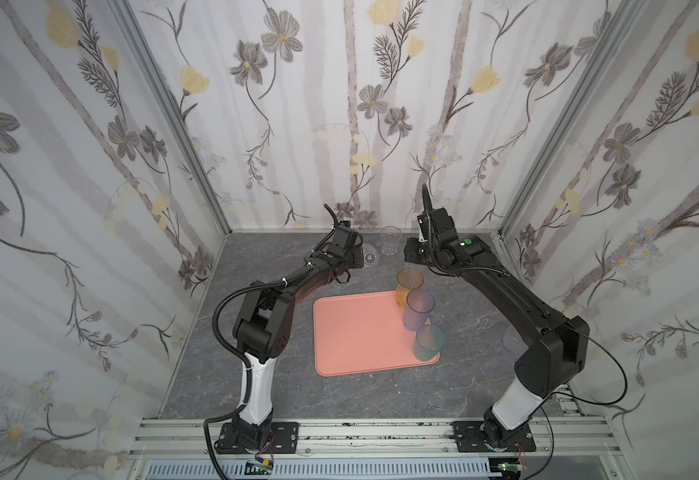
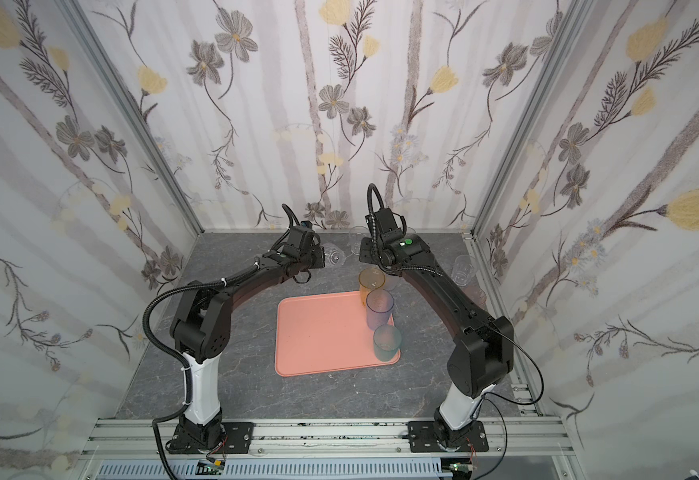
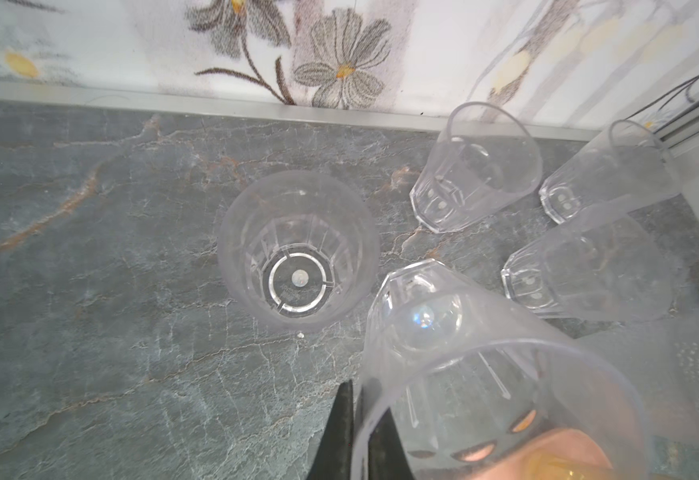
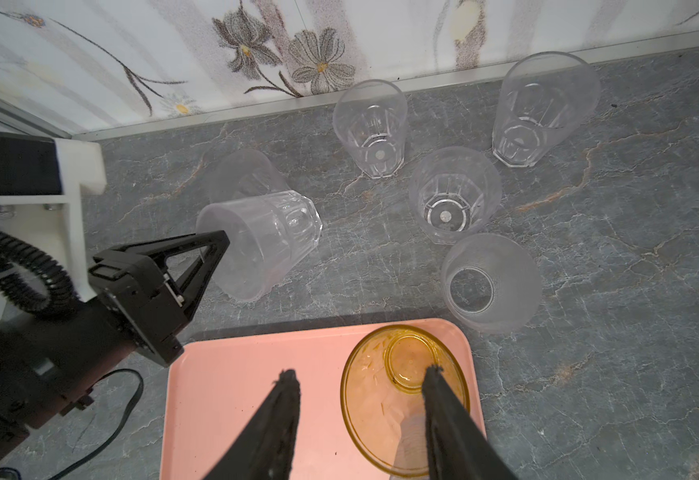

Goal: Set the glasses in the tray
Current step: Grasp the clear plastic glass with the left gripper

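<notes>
Clear tumbler: pinched at the rim in the left claw, jaws closed on its wall, one finger inside, one outside; tipped over, base towards the back wall, just beyond the tray's far edge; lifted or resting, cannot tell.
Right claw: half spread, gripping nothing, poised above the amber glass.
Salmon tray: mid-tabletop; carries the amber glass, blue-purple glass and teal glass in a row along its right edge; left part bare.
Off the tray: clear glasses and a frosted glass, upright near the back wall.
Step in hand, as judged: carrying the gripped tumbler to the tray.
Doing it well: lift first, clear of the frosted neighbour; turn upright; move slowly, since a rim pinch on slick plastic probably swings; set down flat on the bare pink, well apart from the tinted row and the right claw; release only once seated.
Tabletop: grey, marbled, pale-veined, matte.
Room: floral wallpaper on three sides, grey and yellow blooms; aluminium rail in front.
</notes>
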